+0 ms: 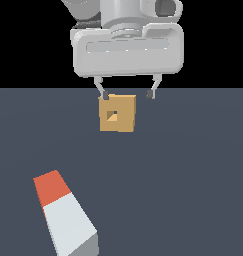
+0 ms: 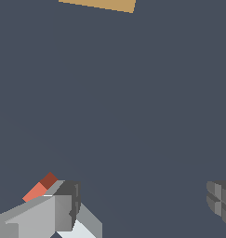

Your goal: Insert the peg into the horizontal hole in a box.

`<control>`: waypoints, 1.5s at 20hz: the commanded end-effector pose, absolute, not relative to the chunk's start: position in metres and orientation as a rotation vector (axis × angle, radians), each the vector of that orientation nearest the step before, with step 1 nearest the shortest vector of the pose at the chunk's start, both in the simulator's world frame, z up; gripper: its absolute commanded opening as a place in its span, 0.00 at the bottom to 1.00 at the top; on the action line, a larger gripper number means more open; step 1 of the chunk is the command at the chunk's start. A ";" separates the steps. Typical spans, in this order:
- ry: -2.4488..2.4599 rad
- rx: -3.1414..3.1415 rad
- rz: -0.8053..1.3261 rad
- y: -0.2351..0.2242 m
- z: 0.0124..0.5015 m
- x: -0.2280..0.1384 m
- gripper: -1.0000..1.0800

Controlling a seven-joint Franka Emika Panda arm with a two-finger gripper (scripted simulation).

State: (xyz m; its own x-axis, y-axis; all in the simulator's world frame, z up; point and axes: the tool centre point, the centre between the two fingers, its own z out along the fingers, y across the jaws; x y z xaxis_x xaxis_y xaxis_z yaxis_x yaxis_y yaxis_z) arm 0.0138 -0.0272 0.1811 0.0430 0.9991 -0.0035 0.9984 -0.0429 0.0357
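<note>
Nearest in the exterior view: peg [image 1: 64,214] flat on the floor [image 1: 193,190], ungrasped, long axis running from the grey near end to the orange-red far end, angled slightly toward that view's left. Farther back: gripper [image 1: 127,94] high above the floor, fingers wide apart and empty. Farthest: box [image 1: 118,114] with hole [image 1: 112,115] facing the camera, well apart from the peg.
</note>
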 end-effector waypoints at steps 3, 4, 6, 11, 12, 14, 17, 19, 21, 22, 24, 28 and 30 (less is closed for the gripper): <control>2.156 2.246 0.034 -0.028 0.181 0.013 0.96; 2.159 2.243 0.034 -0.028 0.180 0.013 0.96; 2.168 2.235 0.034 -0.029 0.179 0.011 0.96; 2.211 2.194 0.033 -0.035 0.174 0.005 0.96; 2.223 2.182 0.032 -0.037 0.172 0.003 0.96; 2.250 2.156 0.031 -0.041 0.169 -0.001 0.96; 2.297 2.108 0.029 -0.049 0.162 -0.008 0.96; 2.333 2.070 0.028 -0.055 0.157 -0.013 0.96; 2.372 2.027 0.027 -0.062 0.152 -0.019 0.96; 2.392 2.005 0.026 -0.065 0.149 -0.021 0.96; 2.430 1.961 0.024 -0.073 0.144 -0.026 0.96; 2.504 1.870 0.021 -0.088 0.133 -0.036 0.96; 2.540 1.824 0.020 -0.096 0.128 -0.040 0.96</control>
State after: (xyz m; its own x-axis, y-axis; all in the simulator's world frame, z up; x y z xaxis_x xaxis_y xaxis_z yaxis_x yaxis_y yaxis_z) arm -0.0366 -0.0902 0.1317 -0.2918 0.9565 -0.0048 0.9563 0.2918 0.0199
